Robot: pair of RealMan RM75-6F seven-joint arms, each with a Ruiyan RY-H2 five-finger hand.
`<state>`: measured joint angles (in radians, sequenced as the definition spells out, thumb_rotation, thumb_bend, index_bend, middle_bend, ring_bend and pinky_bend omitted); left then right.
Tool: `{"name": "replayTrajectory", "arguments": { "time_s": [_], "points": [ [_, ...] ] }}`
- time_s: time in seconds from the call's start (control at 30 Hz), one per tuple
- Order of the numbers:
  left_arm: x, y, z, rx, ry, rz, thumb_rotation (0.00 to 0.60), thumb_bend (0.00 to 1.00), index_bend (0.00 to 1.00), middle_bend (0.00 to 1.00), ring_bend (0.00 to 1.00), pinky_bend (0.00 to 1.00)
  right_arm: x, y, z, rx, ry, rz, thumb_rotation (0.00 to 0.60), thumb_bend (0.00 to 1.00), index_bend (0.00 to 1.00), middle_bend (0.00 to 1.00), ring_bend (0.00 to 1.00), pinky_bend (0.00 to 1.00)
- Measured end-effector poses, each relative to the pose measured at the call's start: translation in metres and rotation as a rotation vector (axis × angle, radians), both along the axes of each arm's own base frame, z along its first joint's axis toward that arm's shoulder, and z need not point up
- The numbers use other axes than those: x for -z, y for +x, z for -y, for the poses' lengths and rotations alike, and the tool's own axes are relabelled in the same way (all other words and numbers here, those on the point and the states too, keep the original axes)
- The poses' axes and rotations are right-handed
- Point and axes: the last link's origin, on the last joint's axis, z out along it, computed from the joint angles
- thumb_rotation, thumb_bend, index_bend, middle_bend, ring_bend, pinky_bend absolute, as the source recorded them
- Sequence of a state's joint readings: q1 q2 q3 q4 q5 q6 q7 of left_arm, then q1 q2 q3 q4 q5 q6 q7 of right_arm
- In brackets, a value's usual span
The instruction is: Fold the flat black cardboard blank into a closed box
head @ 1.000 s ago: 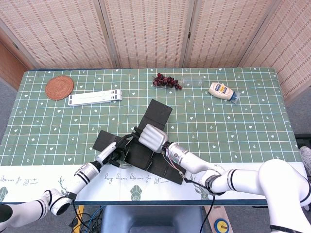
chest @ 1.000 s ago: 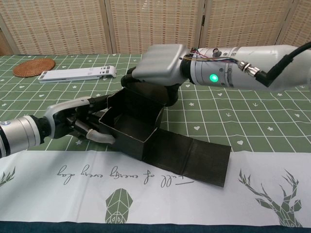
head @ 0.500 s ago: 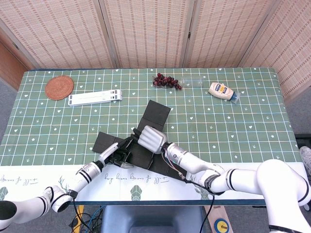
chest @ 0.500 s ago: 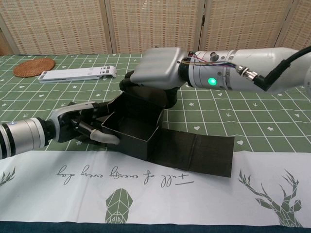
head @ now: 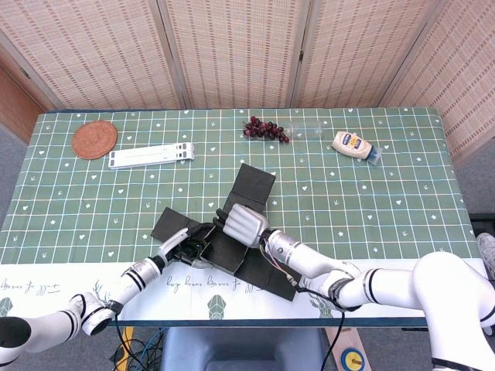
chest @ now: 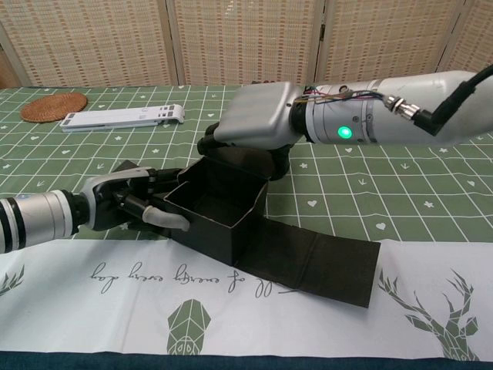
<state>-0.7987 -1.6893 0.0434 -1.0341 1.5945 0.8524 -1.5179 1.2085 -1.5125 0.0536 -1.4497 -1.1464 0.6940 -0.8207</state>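
Holding the half-formed box [chest: 219, 208] near the table's [head: 371, 193] front edge, the left hand [chest: 127, 202] clamps fingers on its left wall while the right hand [chest: 258, 123] curls over the back wall from above. Card looks light and stiff along panels, weak at creases: likely to spring open, so grip walls near corners. Lid flap [chest: 316, 258] lies flat, unfolded, to the right.

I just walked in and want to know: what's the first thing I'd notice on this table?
The half-folded black cardboard box near the table's front edge, its top open and a flat flap stretching toward the right. The left hand presses its left wall while the right hand bears on its far side from above. At the back lie grapes and a round woven coaster.
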Motion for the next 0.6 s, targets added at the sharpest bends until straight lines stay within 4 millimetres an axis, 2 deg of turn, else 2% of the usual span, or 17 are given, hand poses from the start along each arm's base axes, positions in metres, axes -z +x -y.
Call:
{"name": "replayTrajectory", "arguments": {
  "time_s": [0.27,0.6],
  "points": [
    [0.0010,0.0021,-0.0002,-0.011,-0.040,0.025,0.600,0.11,0.18,0.16,0.63,0.88,0.0004,0.0029,-0.0055,0.004,0.034,-0.005,0.600,0.41,0.06,0.20,0.77,1.00],
    [0.0028,0.0072,-0.0007,-0.016,-0.096,0.059,0.600,0.11,0.19,0.16,0.65,0.88,0.0029,0.0069,-0.0053,-0.034,0.045,0.000,0.600,0.41,0.04,0.19,0.76,1.00]
  ]
}}
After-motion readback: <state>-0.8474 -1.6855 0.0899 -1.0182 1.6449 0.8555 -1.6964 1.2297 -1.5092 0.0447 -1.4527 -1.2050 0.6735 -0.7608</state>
